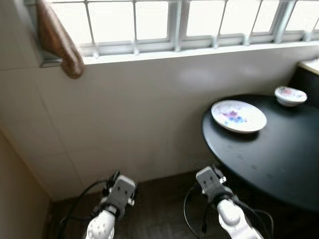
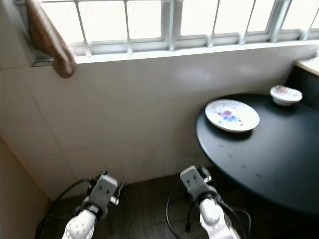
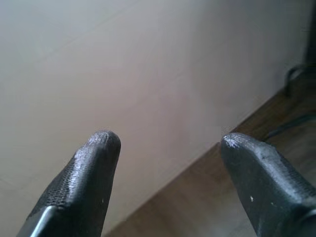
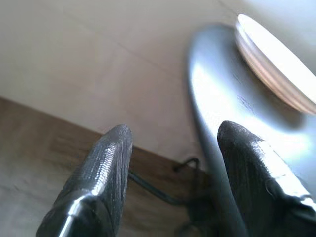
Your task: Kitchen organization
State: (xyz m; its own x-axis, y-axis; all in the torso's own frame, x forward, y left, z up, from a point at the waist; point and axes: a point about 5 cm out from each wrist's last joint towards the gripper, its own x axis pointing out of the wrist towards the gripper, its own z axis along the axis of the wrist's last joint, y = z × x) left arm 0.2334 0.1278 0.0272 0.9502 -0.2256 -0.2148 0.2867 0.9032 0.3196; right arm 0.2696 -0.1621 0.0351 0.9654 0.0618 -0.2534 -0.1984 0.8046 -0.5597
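A white plate (image 1: pixel 238 116) with a blue and pink pattern lies near the left rim of a round black table (image 1: pixel 279 159) on my right. Further back on the table sits a small patterned bowl (image 1: pixel 290 95). Both arms are held low in front of me above a dark wooden floor. In the left wrist view my left gripper (image 3: pixel 168 148) is open and empty, facing the pale tiled wall. In the right wrist view my right gripper (image 4: pixel 173 143) is open and empty, by the table's rim (image 4: pixel 207 98) and short of the plate (image 4: pixel 276 64).
A tiled wall (image 1: pixel 149 109) stands straight ahead under a barred window (image 1: pixel 199 25) and its sill. A brown rounded object (image 1: pixel 60 40) hangs at the upper left. Black cables (image 1: pixel 192 214) trail by the arms. A pale counter corner (image 1: pixel 311 64) shows at the far right.
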